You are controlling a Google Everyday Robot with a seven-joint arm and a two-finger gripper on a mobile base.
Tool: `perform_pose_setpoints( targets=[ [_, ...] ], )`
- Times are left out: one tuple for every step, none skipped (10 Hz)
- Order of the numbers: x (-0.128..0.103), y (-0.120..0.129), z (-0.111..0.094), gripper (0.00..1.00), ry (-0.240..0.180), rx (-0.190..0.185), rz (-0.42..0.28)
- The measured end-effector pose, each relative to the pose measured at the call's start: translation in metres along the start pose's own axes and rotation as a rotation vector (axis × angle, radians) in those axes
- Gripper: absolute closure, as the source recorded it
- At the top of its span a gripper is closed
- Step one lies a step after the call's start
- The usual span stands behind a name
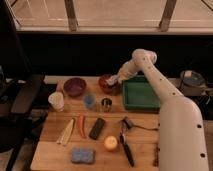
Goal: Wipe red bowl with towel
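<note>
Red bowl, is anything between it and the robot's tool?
No, nothing visible is in the way. The tool, shut on the white towel, is right over the red bowl, beside the green tray.
</note>
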State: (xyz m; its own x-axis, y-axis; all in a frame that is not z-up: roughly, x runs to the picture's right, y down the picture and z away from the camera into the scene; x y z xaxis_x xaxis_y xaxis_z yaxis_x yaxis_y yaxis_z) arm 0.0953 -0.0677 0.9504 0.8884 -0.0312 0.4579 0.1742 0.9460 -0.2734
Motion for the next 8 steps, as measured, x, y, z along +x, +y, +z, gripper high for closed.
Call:
perform_pose_setpoints(
  targets=[
    [-0.015, -0.003, 0.007, 0.8, -0.013, -0.006, -0.025],
    [-0.029, -0.004, 0.013, 0.8, -0.032, -0.015, -0.049],
    [-0.034, -0.001, 0.016, 0.8, -0.04, -0.028, -0.059],
    [-0.039, 0.01, 0.02, 0.8, -0.047, -0.047, -0.066],
    [-0.038, 0.015, 0.018, 0.8, -0.043, -0.054, -0.058],
    [-0.034, 0.021, 0.016, 0.8, -0.037, -0.061, -0.051],
    [-0.026, 0.027, 0.01, 0.8, -0.022, -0.065, -0.041],
    [-0.008, 0.033, 0.001, 0.8, 0.005, -0.071, -0.029]
  ],
)
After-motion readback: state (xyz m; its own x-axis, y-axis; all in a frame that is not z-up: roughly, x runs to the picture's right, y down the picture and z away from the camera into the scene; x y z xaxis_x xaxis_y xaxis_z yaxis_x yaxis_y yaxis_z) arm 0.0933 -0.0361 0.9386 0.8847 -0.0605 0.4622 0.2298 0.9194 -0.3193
